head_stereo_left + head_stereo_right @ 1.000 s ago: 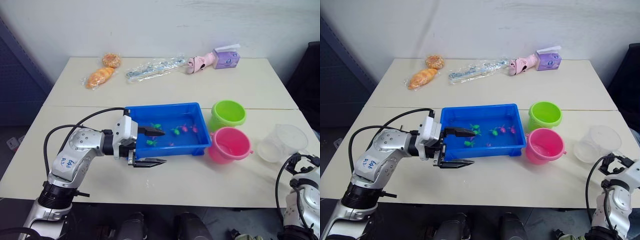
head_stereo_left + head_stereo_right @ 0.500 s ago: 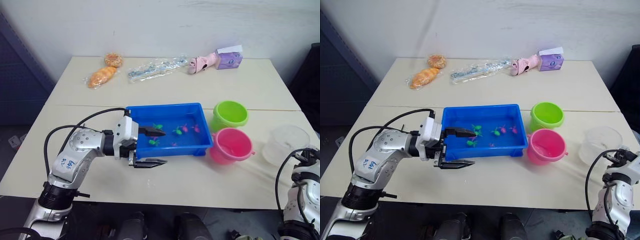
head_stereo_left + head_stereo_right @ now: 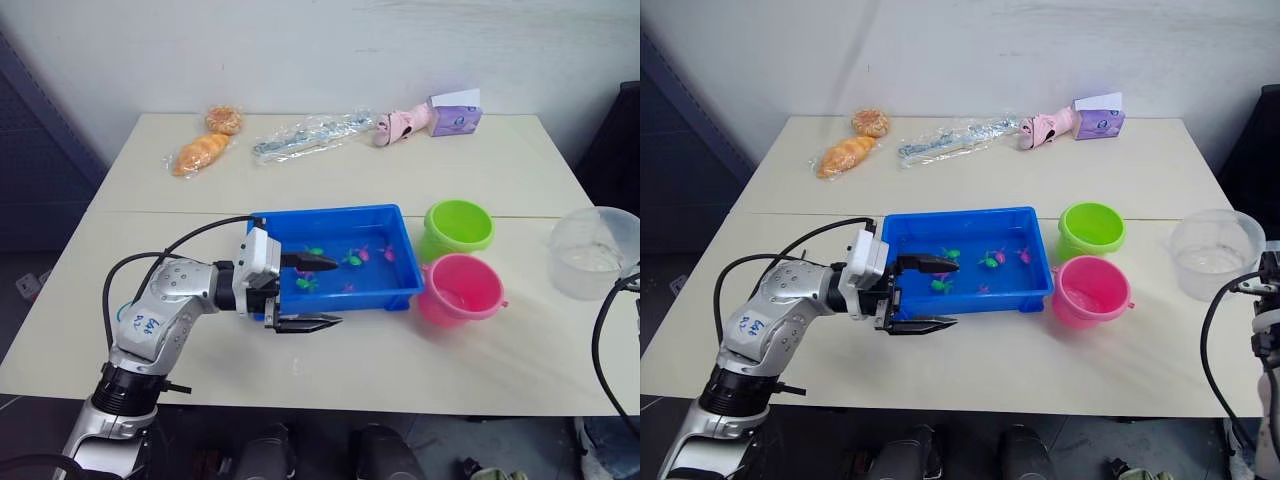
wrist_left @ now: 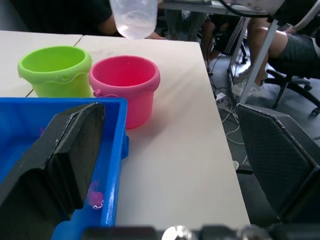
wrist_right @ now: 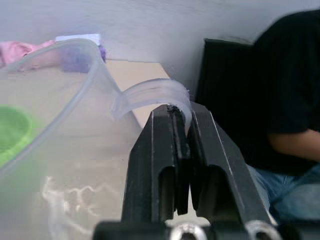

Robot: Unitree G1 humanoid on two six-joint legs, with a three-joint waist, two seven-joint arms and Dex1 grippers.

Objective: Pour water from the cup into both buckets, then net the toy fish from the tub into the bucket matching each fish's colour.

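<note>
lifted off the bench since a second ago, the clear cup (image 3: 1214, 252) now hangs in the air at the right edge of the scene, where before it sat on the bench surface beside the pink bucket. the right hand (image 5: 180, 150) is clamped on the cup's curved handle tab, its two black fingers pinched tight with the clear plastic between them. a little water shows in the bottom of the cup, and it is carried roughly upright, not tipped.

nearest the robot, the left hand (image 3: 305, 293) has barely shifted; it hovers with its fingers spread wide and empty at the near left corner of the blue tub (image 3: 268, 222), one finger over the tub's inside, the other outside the wall above the bench (image 3: 380, 365).

in the tub lie the toy fish (image 3: 352, 259), a few green and a few pink-magenta, scattered toward its middle and right.

just right of the tub stand the pink bucket (image 3: 461, 290), nearer, and the lime green bucket (image 3: 457, 228) behind it, touching or nearly so. the cup is still well to the right of both and not over either rim.

so the pour looks to be just beginning: the grasp is made and the lift done, but carrying the cup over a bucket and tilting it remain. no net is to be seen.

at the far edge rest bagged bread (image 3: 200, 153), a clear wrapper (image 3: 308, 134), a pink toy (image 3: 397, 126) and a purple box (image 3: 455, 115).
</note>
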